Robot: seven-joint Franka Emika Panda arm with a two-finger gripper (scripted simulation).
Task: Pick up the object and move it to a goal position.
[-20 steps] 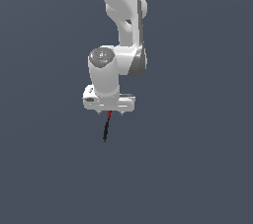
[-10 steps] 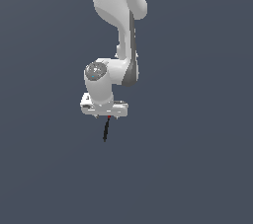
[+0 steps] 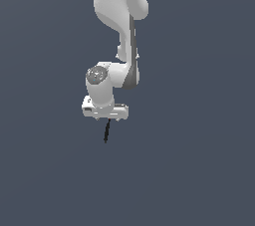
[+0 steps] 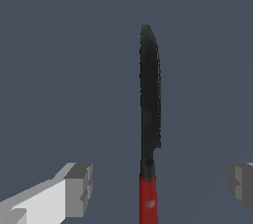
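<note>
Exterior view: white jointed robot arm [image 3: 119,31] comes down from the upper edge against a plain dark grey-blue backdrop. At its lower end sits the white flat-bodied two-finger gripper [image 3: 106,119], pointing downward.

The thin black stick-like object with a red end [image 3: 106,131] lies on the surface below the gripper body, tip pointing away from the tool. Only the dark part shows here; the red end is hidden behind the gripper.

Wrist view: same object [image 4: 149,119] lies flat across the tool's axis. Red section nearest the gripper, then a short black collar, then a long black blade-like part tapering to a rounded point at the far end.

Grey finger pads [image 4: 79,189] stand well apart on either side of the red section, with clear background between each pad and the object. Gripper is spread; no pad contact with the object is visible.
</note>
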